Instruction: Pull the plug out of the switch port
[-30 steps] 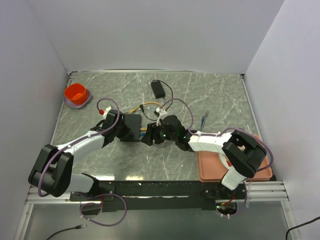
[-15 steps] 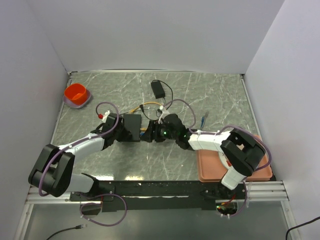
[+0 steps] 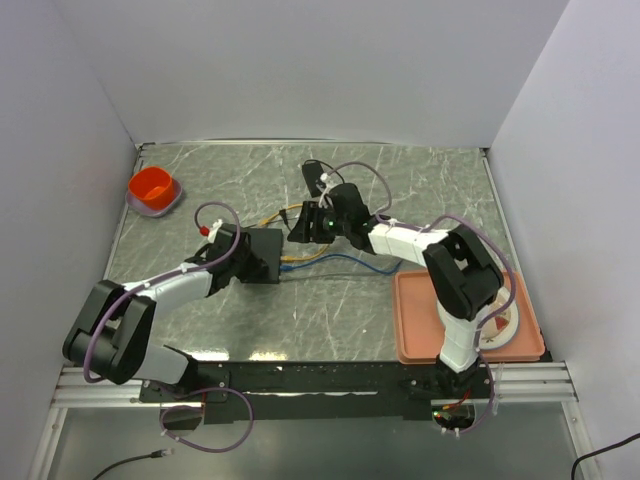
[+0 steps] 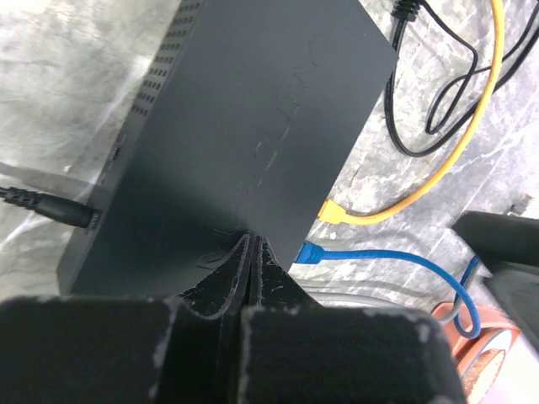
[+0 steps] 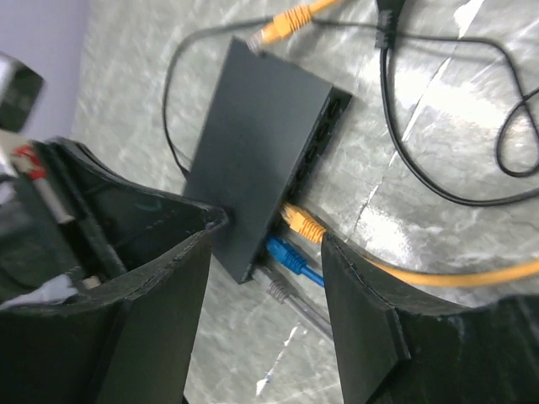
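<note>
left gripper point(image 4: 251, 252) is sitting fully closed, holding nothing, with its tips pressing down on the top face of the switch point(image 4: 253, 126) near its near edge. the switch is lying flat on the marble table point(image 3: 400, 190), left of centre, with the left arm reaching over it from the left.

right gripper point(image 5: 274, 231) is hanging with its jaws wide open and nothing between them. in the top view it is sitting up and to the right of the switch, apart from it. its wrist camera is looking down at the port edge point(image 5: 318, 135).

three plugs are sitting side by side in the ports at one end of that edge:
- yellow plug point(image 5: 299, 223)
- blue plug point(image 5: 282, 252)
- grey plug point(image 5: 282, 290)

the ports further along the edge are showing empty. the blue and grey cables are running off to the right across the table; the yellow one is looping back towards the far corner of the switch.

a loose yellow connector point(image 5: 278, 29) is lying just beside the far corner of the switch; can't tell if it's touching. a black lead point(image 4: 50, 209) is going into the opposite edge.

adapter brick point(image 3: 316, 178) is sitting further back, partly behind the right arm. orange bowl point(image 3: 152, 185) is in the back-left corner. pink tray point(image 3: 420, 345) is sitting front right.
</note>
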`<control>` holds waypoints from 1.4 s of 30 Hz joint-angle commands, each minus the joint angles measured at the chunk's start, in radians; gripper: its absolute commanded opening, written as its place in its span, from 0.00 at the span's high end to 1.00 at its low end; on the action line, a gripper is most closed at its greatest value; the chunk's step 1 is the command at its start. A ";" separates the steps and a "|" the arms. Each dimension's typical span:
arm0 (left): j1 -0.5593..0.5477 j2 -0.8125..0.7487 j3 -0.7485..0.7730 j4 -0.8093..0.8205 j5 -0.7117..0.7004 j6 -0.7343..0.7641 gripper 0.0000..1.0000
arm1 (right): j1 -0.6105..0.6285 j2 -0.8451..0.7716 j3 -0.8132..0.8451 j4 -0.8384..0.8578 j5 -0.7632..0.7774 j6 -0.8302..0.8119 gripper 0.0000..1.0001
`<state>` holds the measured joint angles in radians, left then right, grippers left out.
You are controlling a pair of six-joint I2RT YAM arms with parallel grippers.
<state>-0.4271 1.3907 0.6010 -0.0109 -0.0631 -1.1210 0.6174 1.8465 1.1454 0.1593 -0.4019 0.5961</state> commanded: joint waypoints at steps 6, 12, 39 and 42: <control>-0.001 0.016 0.028 0.052 0.034 -0.019 0.99 | -0.022 0.057 0.036 0.040 -0.142 -0.067 0.37; 0.002 0.005 0.025 0.029 0.020 -0.023 0.99 | -0.038 0.114 0.065 0.086 -0.239 -0.047 0.37; 0.044 -0.018 -0.013 0.022 0.054 -0.033 0.99 | -0.056 0.319 0.175 0.167 -0.278 -0.005 0.44; 0.044 -0.021 -0.015 0.020 0.054 -0.033 0.99 | -0.056 0.336 0.182 0.184 -0.288 -0.002 0.44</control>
<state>-0.3866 1.3739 0.5930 -0.0044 -0.0227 -1.1313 0.5686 2.1517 1.2797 0.2970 -0.6662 0.5941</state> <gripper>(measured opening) 0.021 0.558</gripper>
